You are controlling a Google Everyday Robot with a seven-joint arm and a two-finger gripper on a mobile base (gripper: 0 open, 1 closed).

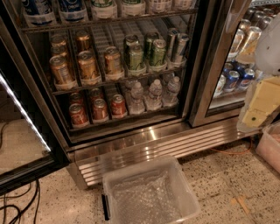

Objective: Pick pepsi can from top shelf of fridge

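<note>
Your claw (258, 107) hangs at the right, but I cannot tell if it is apart or together. The pepsi can (72, 8) is blue with a pale bottom. It stands on the top shelf (109, 19), up and far left of the claw.

Looking like shop or canteen drinks corner; which one, cannot tell. Tall black-framed glass-door display cooler (192, 65) standing open. Dark wire racks (118, 80) carrying rows of gold-brown cans (87, 65), green cans (153, 52), red cans (99, 109) and clear water bottles (154, 94). Second glass door (227, 65) at right showing blue cans (238, 79). Speckled stone floor (218, 175) lying below ribbed steel base (175, 144). Pale gripper (260, 105) hanging at right edge, before second door.
</note>
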